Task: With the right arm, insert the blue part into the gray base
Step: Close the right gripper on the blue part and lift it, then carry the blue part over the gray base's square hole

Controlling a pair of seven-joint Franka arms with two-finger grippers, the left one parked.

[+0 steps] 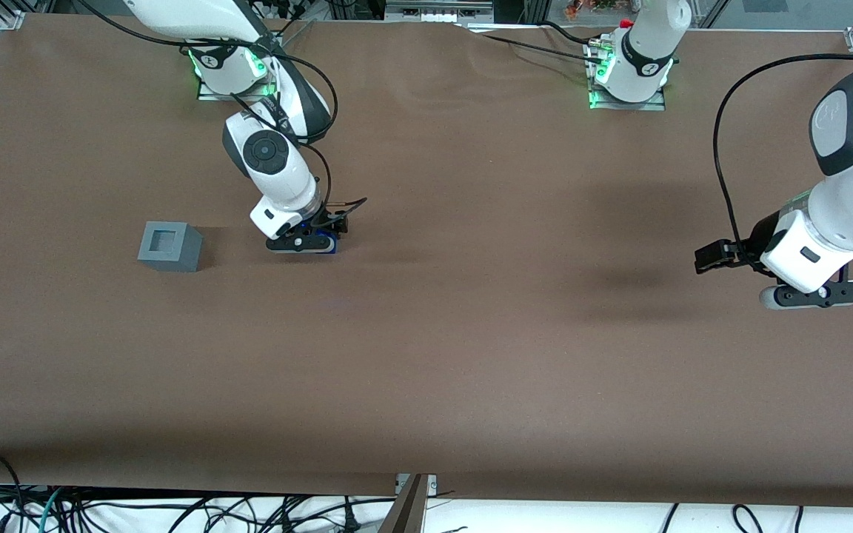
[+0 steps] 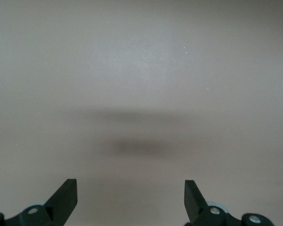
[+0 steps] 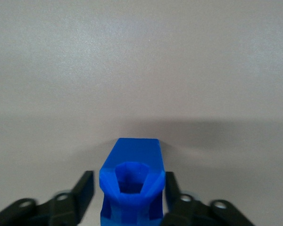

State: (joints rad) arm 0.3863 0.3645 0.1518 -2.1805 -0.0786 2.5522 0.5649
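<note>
While the gray base [image 1: 169,246] stands with its recess unfilled, insertion is judged not yet begun; grasp, carry and seating are left. The gripper [image 3: 128,195] is seen low at the worktop [image 1: 471,333], beside the base toward the parked arm's end. The blue part [image 3: 131,181] lies between the fingers [image 3: 85,188], which flank it closely; whether they are pressed against it cannot be told.

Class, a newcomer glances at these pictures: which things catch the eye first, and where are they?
The bright blue part stands out, sitting between the fingers of the right arm's claw, low over the brown table. Next comes the gray base, alone on the table beside the claw, toward the working arm's end, its square recess empty.
</note>
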